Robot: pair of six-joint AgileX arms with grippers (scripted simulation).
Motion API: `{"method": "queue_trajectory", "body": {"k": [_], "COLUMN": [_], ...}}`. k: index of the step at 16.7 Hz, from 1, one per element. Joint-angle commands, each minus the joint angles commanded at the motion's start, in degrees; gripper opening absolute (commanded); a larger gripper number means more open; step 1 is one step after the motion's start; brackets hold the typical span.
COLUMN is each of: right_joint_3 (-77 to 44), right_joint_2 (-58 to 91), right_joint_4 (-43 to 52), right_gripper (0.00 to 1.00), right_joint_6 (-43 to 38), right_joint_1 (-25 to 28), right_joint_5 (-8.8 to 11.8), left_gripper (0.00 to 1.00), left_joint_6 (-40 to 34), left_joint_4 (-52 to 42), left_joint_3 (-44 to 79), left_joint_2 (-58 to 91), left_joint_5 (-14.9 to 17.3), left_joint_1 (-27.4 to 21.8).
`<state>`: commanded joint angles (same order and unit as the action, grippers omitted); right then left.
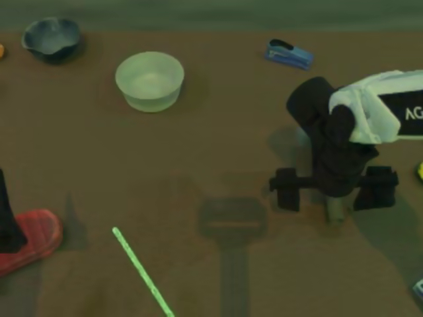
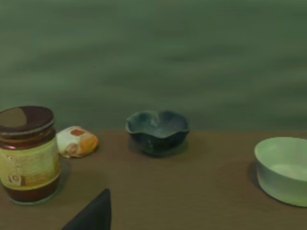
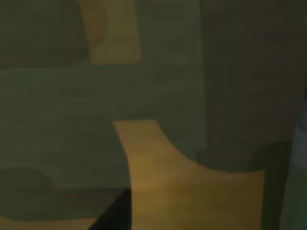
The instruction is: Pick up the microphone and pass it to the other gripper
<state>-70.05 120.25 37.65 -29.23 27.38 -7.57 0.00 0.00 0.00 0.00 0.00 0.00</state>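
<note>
One gripper (image 1: 334,188), the right, spread wide over microphone (image 1: 335,210) nr table's right edge.

Lighting is dim and even in all three views, with no glare on the table (image 1: 198,152) or on the pale green bowl (image 1: 150,80). In the top view soft shadows fall toward 4 o'clock of the things casting them — a broad gripper-shaped one lies at centre, and a fainter patch beside the right arm (image 1: 370,109). Edges are soft throughout; the right wrist view is murky — only blurred shadow shapes.
</note>
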Motion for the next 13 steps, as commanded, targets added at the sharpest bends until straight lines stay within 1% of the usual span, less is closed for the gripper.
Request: {"method": "queue_trajectory", "body": {"k": [12,13], "right_joint_3": [0.0,0.0], "right_joint_2": [0.0,0.0], "right_joint_4": [0.0,0.0], "right_gripper": [0.02,0.00], "right_joint_6": [0.0,0.0], "right_joint_1": [0.0,0.0], "right_joint_5": [0.0,0.0], "left_gripper": [1.00,1.00], "left_joint_6": [0.0,0.0], "left_joint_4": [0.0,0.0], "left_joint_3": [0.0,0.0], "left_joint_2": [0.0,0.0], "left_joint_5": [0.0,0.0], "left_joint_1": [0.0,0.0]}}
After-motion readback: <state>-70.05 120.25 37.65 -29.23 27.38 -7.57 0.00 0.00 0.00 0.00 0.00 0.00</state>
